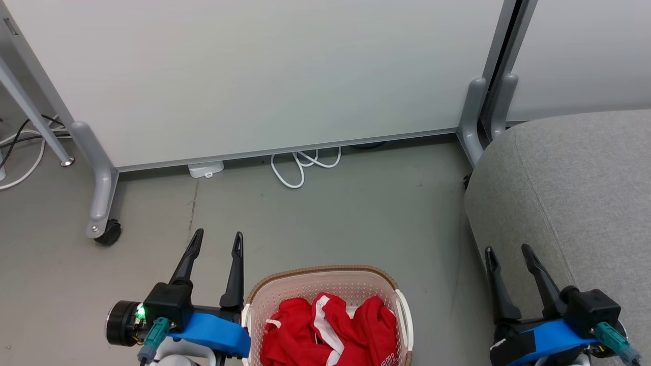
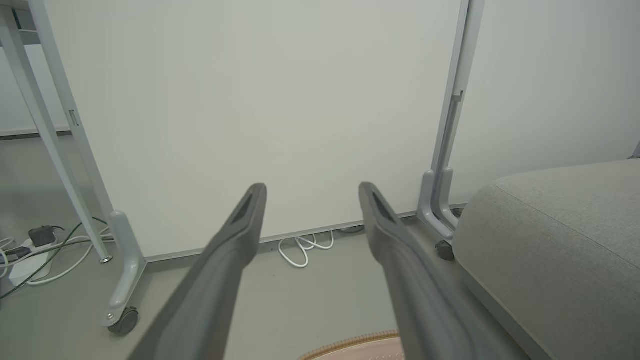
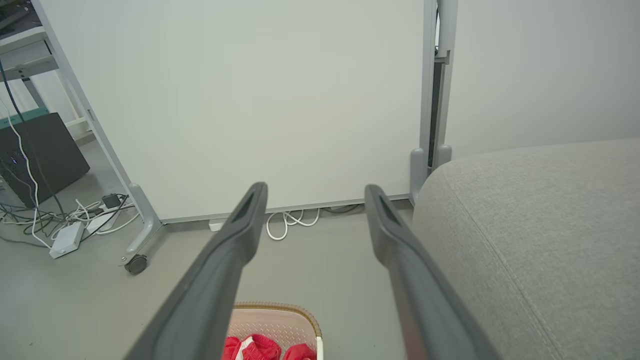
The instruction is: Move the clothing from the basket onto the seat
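Two empty grippers spread wide: left gripper (image 1: 218, 234) beside the basket (image 1: 325, 268); right gripper (image 1: 507, 248) beside the seat (image 1: 569, 183). Red clothing (image 1: 325, 330) lies in the basket.

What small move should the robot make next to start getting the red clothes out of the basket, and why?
Probably swing the left claw right and down over the oval cream-white plastic basket. Both claws are open and empty; the bright red, white-striped fabric clothing lies bunched in that basket beside the left claw, while the right claw hovers by the grey woven-fabric seat.
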Controlling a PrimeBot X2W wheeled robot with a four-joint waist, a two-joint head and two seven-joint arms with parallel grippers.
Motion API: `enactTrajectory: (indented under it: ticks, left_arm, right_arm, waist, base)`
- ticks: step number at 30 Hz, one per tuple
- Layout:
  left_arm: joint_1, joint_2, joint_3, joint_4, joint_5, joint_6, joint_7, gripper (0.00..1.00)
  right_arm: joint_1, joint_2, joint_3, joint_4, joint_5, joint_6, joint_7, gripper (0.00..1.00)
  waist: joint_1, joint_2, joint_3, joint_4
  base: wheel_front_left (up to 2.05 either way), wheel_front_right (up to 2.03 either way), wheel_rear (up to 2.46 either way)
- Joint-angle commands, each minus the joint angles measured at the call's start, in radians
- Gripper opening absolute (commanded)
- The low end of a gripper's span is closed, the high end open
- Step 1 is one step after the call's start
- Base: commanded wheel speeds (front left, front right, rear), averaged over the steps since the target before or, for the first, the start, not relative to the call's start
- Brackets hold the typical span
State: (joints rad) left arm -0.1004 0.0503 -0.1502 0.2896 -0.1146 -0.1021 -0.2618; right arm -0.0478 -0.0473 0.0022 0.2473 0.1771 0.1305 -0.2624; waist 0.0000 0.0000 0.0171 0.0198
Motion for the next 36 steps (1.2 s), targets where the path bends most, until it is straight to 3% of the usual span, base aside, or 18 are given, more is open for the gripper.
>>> enactTrajectory:
  ticks: [1, 20, 29, 36]
  left_arm:
    - [-0.011, 0.0, -0.001, 0.003, -0.006, 0.001, -0.005, 1.0]
    - [-0.041, 0.0, -0.008, 0.035, 0.013, -0.009, -0.005, 1.0]
    - [-0.174, 0.031, -0.058, 0.126, 0.048, -0.028, -0.005, 1.0]
    - [-0.302, 0.079, -0.152, 0.232, 0.027, -0.028, -0.004, 1.0]
  right_arm:
    - [0.012, -0.006, 0.001, 0.003, 0.003, 0.0, -0.004, 1.0]
    - [-0.005, -0.006, 0.016, 0.002, 0.009, 0.0, -0.004, 1.0]
    - [-0.056, -0.005, 0.022, -0.01, 0.013, 0.0, -0.004, 1.0]
    - [-0.112, -0.005, 0.027, -0.027, 0.015, 0.0, -0.003, 1.0]
  waist:
    - [0.0, 0.0, 0.0, 0.0]
    - [0.0, 0.0, 0.016, -0.016]
    - [0.0, 0.0, 0.108, -0.074]
    - [0.0, 0.0, 0.22, -0.131]
  base:
    - [0.0, 0.0, 0.0]
    - [0.0, 0.0, 0.0]
    - [0.0, 0.0, 0.0]
    - [0.0, 0.0, 0.0]
